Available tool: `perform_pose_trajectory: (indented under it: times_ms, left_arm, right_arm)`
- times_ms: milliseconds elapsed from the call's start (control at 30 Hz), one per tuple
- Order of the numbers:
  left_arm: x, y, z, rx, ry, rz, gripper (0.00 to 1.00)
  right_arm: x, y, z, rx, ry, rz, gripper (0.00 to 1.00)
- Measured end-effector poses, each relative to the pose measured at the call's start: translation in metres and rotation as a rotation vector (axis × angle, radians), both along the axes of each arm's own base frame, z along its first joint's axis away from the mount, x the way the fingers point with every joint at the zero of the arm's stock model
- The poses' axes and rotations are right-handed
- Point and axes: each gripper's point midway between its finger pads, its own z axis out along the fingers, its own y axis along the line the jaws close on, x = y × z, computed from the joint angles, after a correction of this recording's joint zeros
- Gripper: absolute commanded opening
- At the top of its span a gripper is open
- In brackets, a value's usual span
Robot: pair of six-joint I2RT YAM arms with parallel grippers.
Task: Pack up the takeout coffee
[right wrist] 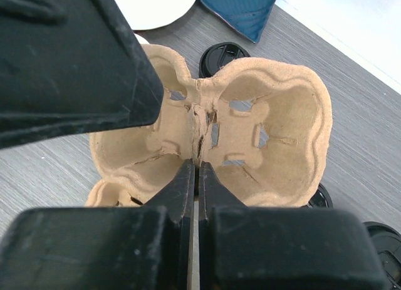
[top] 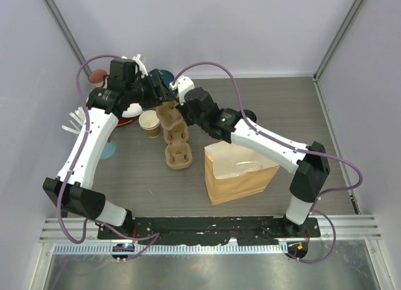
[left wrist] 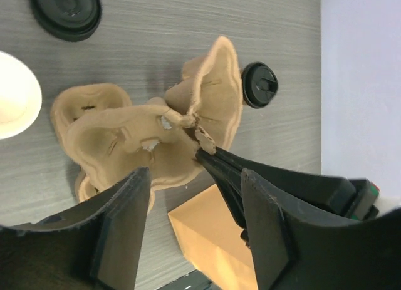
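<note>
A black-lidded coffee cup (left wrist: pixel 259 84) stands on the table beyond the pulp cup carrier (left wrist: pixel 156 139). A second black lid (left wrist: pixel 66 11) shows at the top left of the left wrist view. In the top view one lidded cup (top: pixel 248 114) peeks out behind the right arm. My right gripper (right wrist: pixel 195 165) is shut on the centre ridge of the carrier (right wrist: pixel 263 127) and holds it tilted above another carrier (top: pixel 178 155). My left gripper (left wrist: pixel 194 227) is open and empty just above the held carrier. Black lids (right wrist: pixel 222 55) also show past the carrier.
A lidless tan cup (top: pixel 150 123) stands left of the carriers. A brown paper bag (top: pixel 241 171) stands open at centre right. A red plate (top: pixel 125 108), a blue object (top: pixel 166 77) and a pink mug (top: pixel 97 77) sit at the back left.
</note>
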Motion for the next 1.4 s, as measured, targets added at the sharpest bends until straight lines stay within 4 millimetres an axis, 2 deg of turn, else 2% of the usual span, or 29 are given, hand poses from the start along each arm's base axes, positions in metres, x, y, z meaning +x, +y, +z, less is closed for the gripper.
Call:
perform_pose_trajectory:
  times_ms: [133,233,267,367,467,600,700,767,833,900,1067,1200,1400]
  left_arm:
    - [0.003,0.006,0.008,0.012,-0.072,-0.104,0.66]
    - [0.003,0.014,0.019,0.055,-0.139,-0.17,0.63]
    - [0.003,0.015,0.025,0.065,-0.167,-0.193,0.63]
    - [-0.006,0.008,0.046,0.071,-0.25,-0.288,0.61]
    - [-0.024,-0.001,0.068,0.05,-0.323,-0.391,0.6]
    - [-0.059,-0.018,0.096,0.074,-0.44,-0.537,0.63]
    - [-0.097,-0.046,0.095,0.11,-0.485,-0.699,0.7]
    - [-0.117,-0.064,0.087,0.122,-0.491,-0.806,0.72]
    - [-0.135,-0.082,0.074,0.135,-0.479,-0.91,0.73]
    - [-0.147,-0.099,0.056,0.156,-0.453,-0.999,0.74]
    - [-0.156,-0.138,0.009,0.246,-0.382,-1.124,0.75]
    - [-0.153,-0.158,-0.021,0.311,-0.356,-1.167,0.73]
    - [-0.144,-0.17,-0.051,0.404,-0.345,-1.184,0.57]
  right_arm:
    - [-0.002,-0.003,0.004,0.024,0.016,-0.005,0.01]
    - [-0.005,-0.008,0.017,0.044,0.022,-0.013,0.01]
    - [-0.007,-0.01,0.027,0.056,0.021,-0.016,0.01]
    - [-0.012,-0.018,0.065,0.107,-0.009,-0.028,0.01]
    - [-0.024,-0.037,0.113,0.174,-0.052,-0.047,0.01]
    - [-0.054,-0.085,0.187,0.29,-0.121,-0.092,0.01]
    - [-0.083,-0.128,0.23,0.376,-0.154,-0.124,0.01]
    - [-0.102,-0.154,0.246,0.415,-0.155,-0.143,0.01]
    - [-0.122,-0.18,0.253,0.445,-0.143,-0.161,0.01]
    - [-0.139,-0.201,0.252,0.46,-0.118,-0.176,0.01]
    - [-0.169,-0.237,0.234,0.46,-0.049,-0.208,0.01]
    - [-0.179,-0.246,0.216,0.426,0.006,-0.214,0.01]
    - [-0.186,-0.241,0.195,0.374,0.08,-0.194,0.01]
